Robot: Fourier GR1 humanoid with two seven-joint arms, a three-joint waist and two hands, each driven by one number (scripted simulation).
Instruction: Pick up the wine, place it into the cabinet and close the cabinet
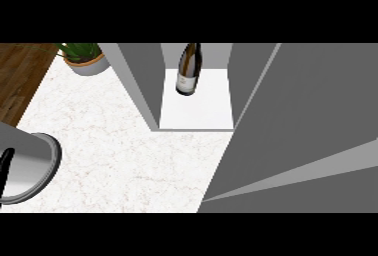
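A dark wine bottle (pixel 187 70) with a pale label stands upright on the white floor of the open grey cabinet (pixel 140 85), toward its back. Nothing is touching the bottle. The cabinet's grey door (pixel 295 125) is swung open and fills the right side of the view. My left forearm (pixel 29 162) shows at the lower left edge, with only a black sliver of the left hand (pixel 6 167) beside it, far from the cabinet. No right hand shows anywhere.
A potted green plant (pixel 85 59) sits at the back left, next to the cabinet's left wall. The white marble counter (pixel 125 150) runs in front of the cabinet. Dark wood (pixel 18 75) lies beyond the counter's left edge.
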